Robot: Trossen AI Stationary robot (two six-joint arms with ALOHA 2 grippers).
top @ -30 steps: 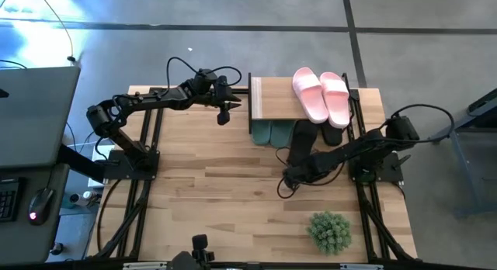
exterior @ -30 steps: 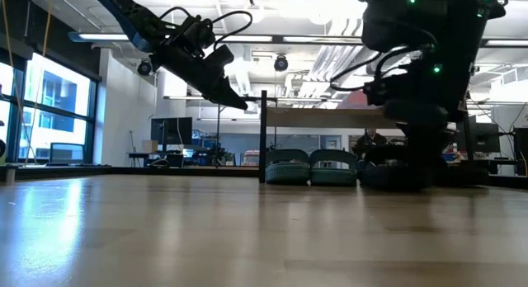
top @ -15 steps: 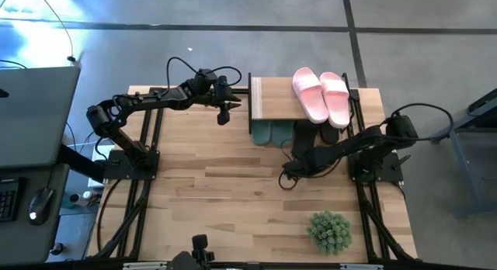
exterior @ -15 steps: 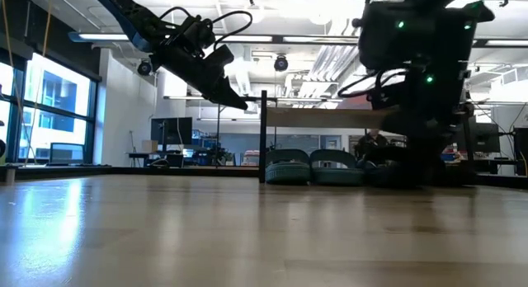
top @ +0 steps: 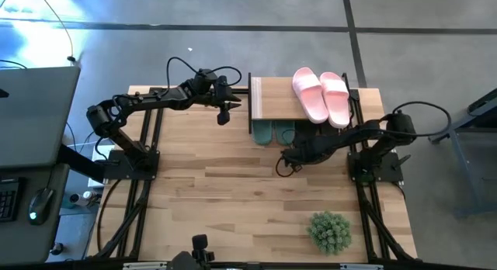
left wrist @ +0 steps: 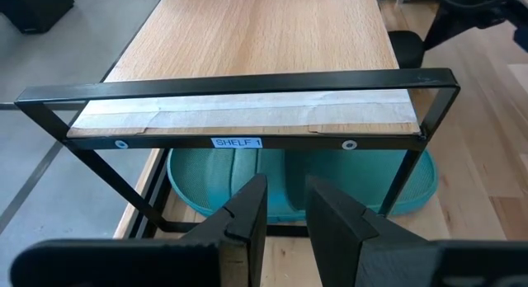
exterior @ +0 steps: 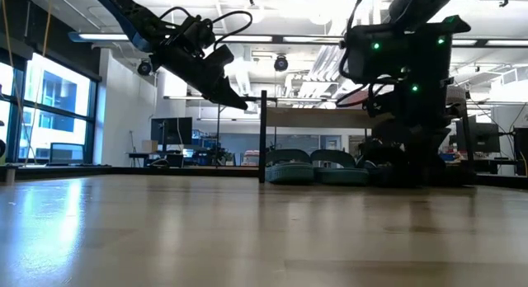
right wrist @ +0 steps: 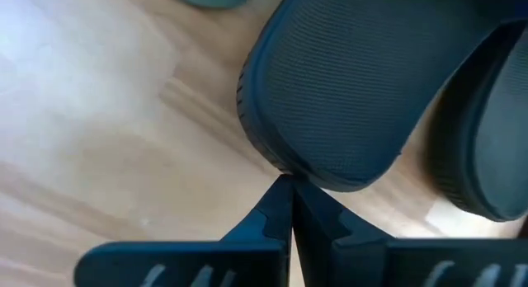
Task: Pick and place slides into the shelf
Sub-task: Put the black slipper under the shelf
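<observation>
right gripper [right wrist: 287, 206]: fingers pressed together, tips touching the heel edge of a black slide [right wrist: 355, 81]; looks like a nudge rather than a grip, nothing held.
left gripper [left wrist: 285, 206]: fingers a little apart, holding nothing, hanging above the table just off the shelf's [left wrist: 239, 112] end.
black slides: on the tabletop at the shelf's front, under the right arm; the second one [right wrist: 495, 155] lies just beside the first.
handling: foam, so probably light and a bit springy; the textured sole should slide when pushed. For a lift, I'd pinch the strap or side wall.
shelf, top board: the pale pink slides [top: 321, 95] lie on it, side by side.
shelf, lower level: the green slides [left wrist: 297, 180] are tucked under, touching each other.
table [top: 217, 200]: a round spiky plant [top: 330, 230] stands near the front, well apart.
</observation>
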